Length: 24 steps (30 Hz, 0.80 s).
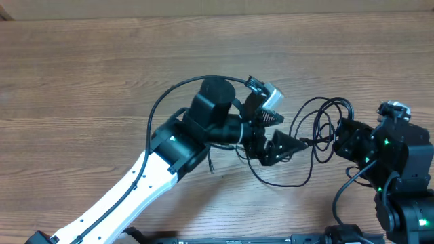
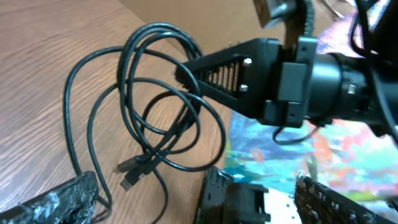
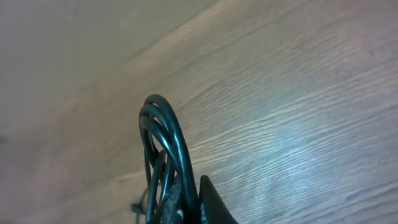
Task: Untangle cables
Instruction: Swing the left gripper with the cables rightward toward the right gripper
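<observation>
The cables [image 1: 319,129] are thin black cords looped in a bundle held up above the wooden table, between my two grippers. My right gripper [image 1: 339,139] is shut on one side of the loops. In the right wrist view the cable loops [image 3: 163,134] rise from between its fingers [image 3: 211,208]. In the left wrist view the right gripper [image 2: 186,71] pinches the looped cables [image 2: 155,106], and two small plug ends [image 2: 134,171] hang above the wood. My left gripper [image 1: 285,130] stands open just left of the bundle, its fingers [image 2: 59,199] wide apart and holding nothing.
The wooden table [image 1: 102,68] stretches to the left and back. The left arm [image 1: 135,183] runs from the bottom left to the centre. The right arm's body [image 1: 407,176] stands at the right edge. A colourful surface [image 2: 348,155] shows beyond the right gripper.
</observation>
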### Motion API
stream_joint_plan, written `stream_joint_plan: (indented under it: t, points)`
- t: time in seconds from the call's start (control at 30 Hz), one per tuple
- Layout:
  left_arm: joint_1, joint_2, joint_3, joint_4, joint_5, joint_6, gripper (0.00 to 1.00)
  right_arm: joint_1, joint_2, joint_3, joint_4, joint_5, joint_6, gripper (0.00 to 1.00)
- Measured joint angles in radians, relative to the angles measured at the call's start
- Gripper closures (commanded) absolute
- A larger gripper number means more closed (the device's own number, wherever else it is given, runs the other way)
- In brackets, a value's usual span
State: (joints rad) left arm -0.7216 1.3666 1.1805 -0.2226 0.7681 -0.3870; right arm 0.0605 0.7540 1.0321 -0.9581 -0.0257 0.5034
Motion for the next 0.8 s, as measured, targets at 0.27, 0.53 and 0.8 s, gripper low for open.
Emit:
stream_joint_plan:
  t: [0.27,0.53,0.8]
  points:
    - [-0.184,0.0,0.0,-0.074,-0.283,0.126,0.0,0.0,0.005,0.0,0.0,0.007,0.087,0.96]
    - [-0.326,0.017,0.0,-0.099,-0.675,0.254,0.0,0.0,0.005,0.0,0.03,-0.045,0.106,0.96]
    - [-0.333,0.1,0.0,0.052,-0.73,0.256,0.0,0.0,0.005,0.0,0.042,-0.101,0.121,0.96]
